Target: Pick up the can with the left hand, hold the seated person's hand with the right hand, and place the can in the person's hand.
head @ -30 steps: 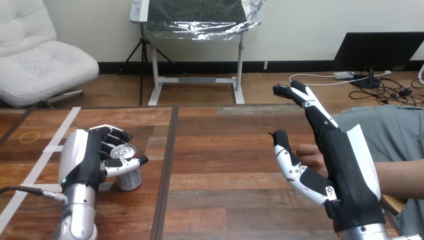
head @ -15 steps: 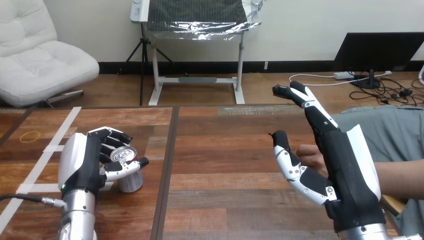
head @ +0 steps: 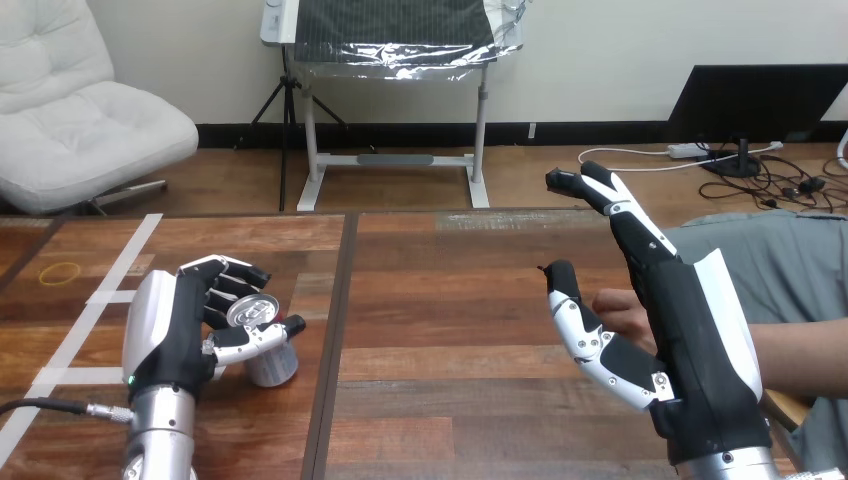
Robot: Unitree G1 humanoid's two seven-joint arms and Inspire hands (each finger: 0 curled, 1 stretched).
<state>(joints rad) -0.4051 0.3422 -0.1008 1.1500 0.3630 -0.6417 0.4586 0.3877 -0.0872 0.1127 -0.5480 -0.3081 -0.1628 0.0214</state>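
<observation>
Wooden table (head: 450,400); near its front-left corner, the robot's left hand (head: 165,330) has fingers and thumb curled round a silver can (head: 275,362), which tilts toward the hand, its top showing; by the table's right edge, the right hand (head: 700,340) stands upright, fingers straight, thumb spread apart; the person's hand (head: 622,308) sits just beside its palm, contact unclear.

My left robot hand (head: 180,330) and right robot hand (head: 690,330) are black with white shells. The can (head: 270,355) is silver. The tabletop (head: 440,300) is brown wood grain, with white tape (head: 124,255) striping its left.
</observation>
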